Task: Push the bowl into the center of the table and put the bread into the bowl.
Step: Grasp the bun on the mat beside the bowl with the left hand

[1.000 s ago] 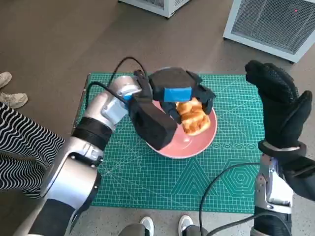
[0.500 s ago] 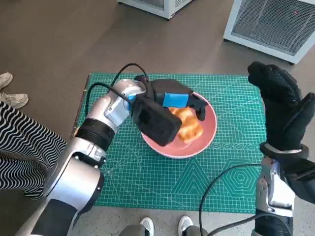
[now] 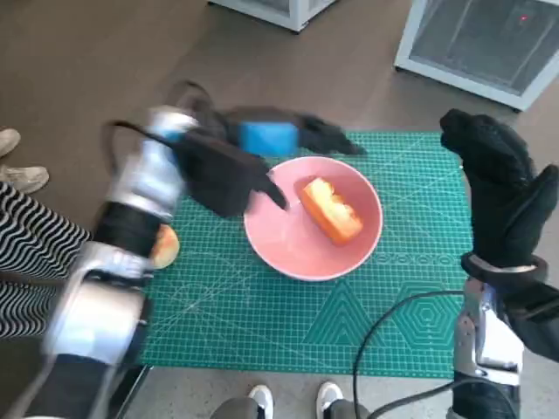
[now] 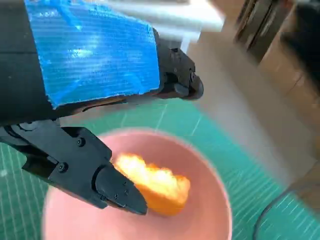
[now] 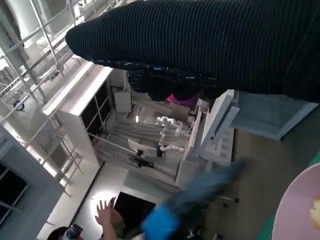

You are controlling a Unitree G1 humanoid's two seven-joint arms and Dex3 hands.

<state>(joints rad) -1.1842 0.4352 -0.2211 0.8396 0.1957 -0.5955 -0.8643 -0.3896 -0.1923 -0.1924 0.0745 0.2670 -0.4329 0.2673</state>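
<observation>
Final step judged complete: bread lying inside the pink bowl, bowl standing about mid-way across the green cutting mat on the surface. Next move, by judgement, only a clear withdrawal of the arm without knocking the bowl's rim; no further grasp called for.

Left of the bowl, at the mat's edge: a second roll-like piece, partly hidden by the left forearm, identity uncertain.

Up and left of the bowl: left hand, blurred in the head view, raised clear of the rim, blue-taped back uppermost. In the left wrist view, left hand with fingers spread apart above the bread, nothing held, no contact with bread or bowl discernible.

Right of the bowl: right hand, gloved, upright above the mat's right edge, fingers extended and close together, nothing held, well apart from the bowl.
</observation>
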